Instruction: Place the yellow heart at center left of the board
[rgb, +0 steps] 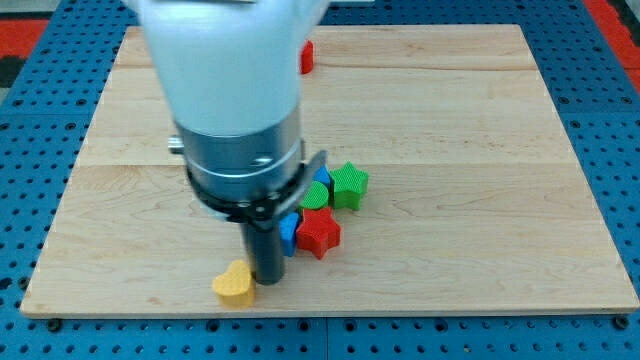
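Note:
The yellow heart lies near the bottom edge of the wooden board, left of the middle. My tip rests on the board just to the right of the heart, touching or almost touching it. The arm's large white and grey body hangs above the tip and hides the middle of the board behind it.
A cluster of blocks sits just right of the tip: a red star, a blue block, a green block, a second green block and a blue piece. A red block shows near the top edge, partly hidden.

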